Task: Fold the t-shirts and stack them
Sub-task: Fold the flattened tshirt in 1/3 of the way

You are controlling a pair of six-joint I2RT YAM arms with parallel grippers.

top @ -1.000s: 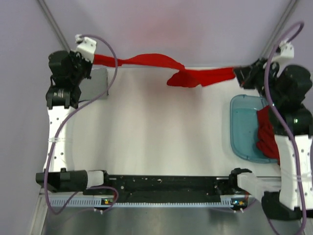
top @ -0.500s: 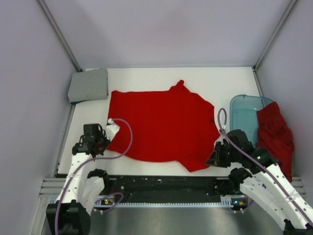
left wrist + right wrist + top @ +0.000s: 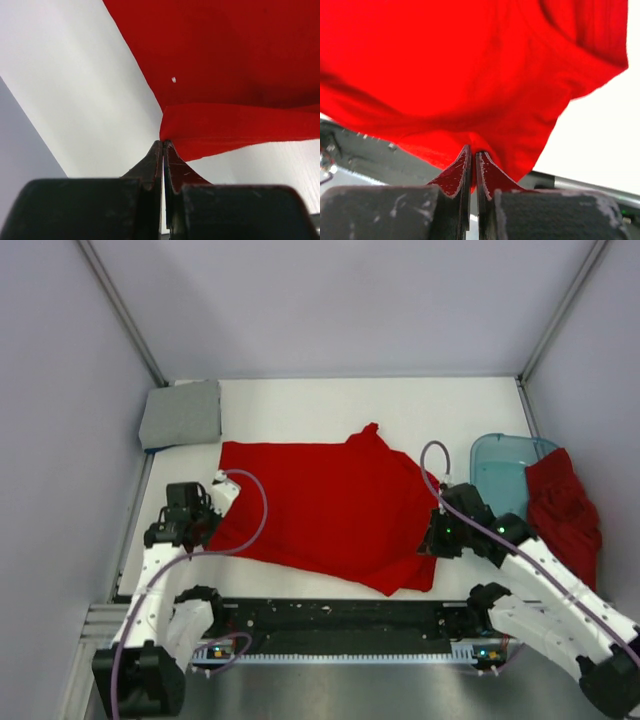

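Top view: the bright red shirt is spread mid-worktop, and I've got both near corners. Left wrist: left fingers pinched tight on the doubled-over hem. Right wrist: right fingers clamped on the hem too. I'd lift both corners evenly and carry them forward together, or the fold goes crooked.
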